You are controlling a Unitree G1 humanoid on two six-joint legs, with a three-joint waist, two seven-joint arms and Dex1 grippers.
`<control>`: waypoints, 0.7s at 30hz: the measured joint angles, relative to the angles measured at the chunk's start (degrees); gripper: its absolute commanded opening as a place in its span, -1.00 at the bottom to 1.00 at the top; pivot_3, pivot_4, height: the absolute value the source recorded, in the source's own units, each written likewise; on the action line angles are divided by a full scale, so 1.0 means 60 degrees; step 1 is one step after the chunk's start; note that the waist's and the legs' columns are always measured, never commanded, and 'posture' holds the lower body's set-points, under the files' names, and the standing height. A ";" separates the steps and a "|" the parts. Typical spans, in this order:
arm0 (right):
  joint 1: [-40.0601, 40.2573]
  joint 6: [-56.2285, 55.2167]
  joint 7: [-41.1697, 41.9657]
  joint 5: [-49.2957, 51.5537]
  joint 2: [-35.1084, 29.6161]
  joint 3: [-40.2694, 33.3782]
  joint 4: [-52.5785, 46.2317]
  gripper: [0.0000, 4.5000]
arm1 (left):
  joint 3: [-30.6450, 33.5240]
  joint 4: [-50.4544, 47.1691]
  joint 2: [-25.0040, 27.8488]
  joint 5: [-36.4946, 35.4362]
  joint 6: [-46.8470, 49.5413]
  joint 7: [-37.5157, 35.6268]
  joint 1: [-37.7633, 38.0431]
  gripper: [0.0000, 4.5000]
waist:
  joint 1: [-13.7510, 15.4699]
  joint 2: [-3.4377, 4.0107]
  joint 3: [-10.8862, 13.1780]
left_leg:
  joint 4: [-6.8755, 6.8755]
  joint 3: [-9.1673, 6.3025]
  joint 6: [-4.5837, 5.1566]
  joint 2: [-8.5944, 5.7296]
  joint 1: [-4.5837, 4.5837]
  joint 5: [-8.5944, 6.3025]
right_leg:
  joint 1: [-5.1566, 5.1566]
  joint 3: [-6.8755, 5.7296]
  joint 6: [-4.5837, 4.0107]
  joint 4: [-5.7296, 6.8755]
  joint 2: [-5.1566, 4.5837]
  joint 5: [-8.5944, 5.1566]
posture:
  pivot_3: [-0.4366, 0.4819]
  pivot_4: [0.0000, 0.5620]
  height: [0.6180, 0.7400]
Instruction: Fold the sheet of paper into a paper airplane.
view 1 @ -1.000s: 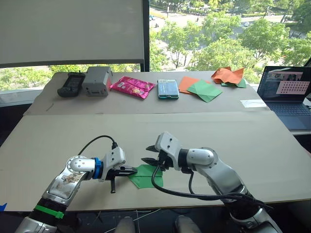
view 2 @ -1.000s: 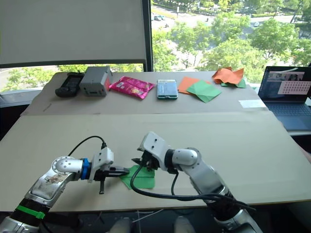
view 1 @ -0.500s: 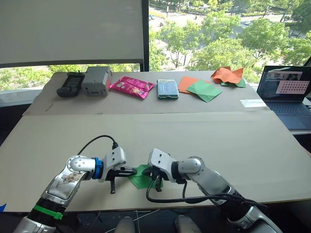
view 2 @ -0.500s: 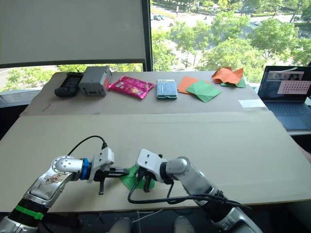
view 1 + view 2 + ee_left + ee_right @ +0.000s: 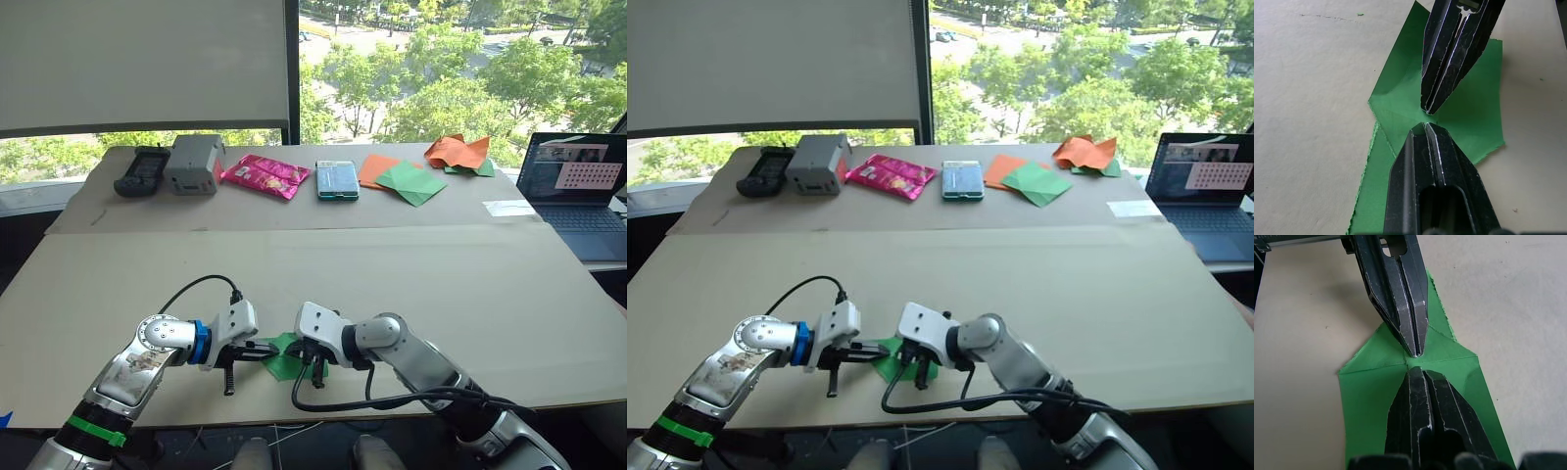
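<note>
Sheet of paper (image 5: 1376,396) under both clenched tools, left tool (image 5: 1422,128) and right tool (image 5: 1415,369), tip to tip.

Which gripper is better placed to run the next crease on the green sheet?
Probably right: the right gripper, shut, is over the sheet of paper, while the left gripper, shut, pins its edge.

Over the last second we watched the right gripper (image 5: 312,354) swing down from just above the far edge of the sheet of paper (image 5: 279,360) onto it — its closed fingertips came to press the green surface. The left gripper (image 5: 261,349) edged in slightly, until both tips nearly met over the crease.
</note>
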 measured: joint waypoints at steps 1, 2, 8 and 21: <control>0.0000 0.0037 0.0008 0.0000 -0.0021 0.0012 -0.0005 -1.00 | -0.0011 0.0003 0.0029 0.0037 -0.0064 -0.0005 0.0007 -1.00 | 0.0007 0.0002 -0.0006 | 0.0000 0.0000 0.0000 0.0000 0.0000 0.0000 | 0.0000 0.0000 0.0000 0.0000 0.0000 0.0000 | -0.05 -0.47 0.68; 0.0000 0.0076 0.0014 0.0000 -0.0026 0.0012 -0.0012 -1.00 | -0.0013 0.0006 0.0048 0.0066 -0.0086 -0.0008 0.0014 -1.00 | 0.0012 0.0006 -0.0013 | 0.0000 0.0000 0.0000 0.0000 0.0000 0.0000 | 0.0000 0.0000 0.0000 -0.0001 -0.0001 0.0000 | -0.05 -0.47 0.68; 0.0134 0.0135 0.0043 0.0003 -0.0215 -0.0041 -0.0184 -1.00 | -0.0058 0.0069 0.0098 0.0132 -0.0231 -0.0041 0.0032 -1.00 | 0.0055 0.0024 -0.0045 | 0.0001 0.0001 -0.0003 0.0000 -0.0001 -0.0002 | 0.0002 0.0000 -0.0001 -0.0015 -0.0003 -0.0002 | -0.05 -0.47 0.68; 0.0967 0.0237 0.0191 0.0168 -0.1435 -0.0695 -0.1078 -1.00 | -0.0140 0.0262 0.0104 0.0165 -0.0471 -0.0085 0.0017 -1.00 | 0.0092 0.0037 -0.0116 | 0.0001 0.0003 -0.0011 -0.0001 -0.0007 -0.0007 | 0.0012 -0.0002 0.0000 -0.0074 -0.0012 -0.0003 | -0.05 -0.47 0.68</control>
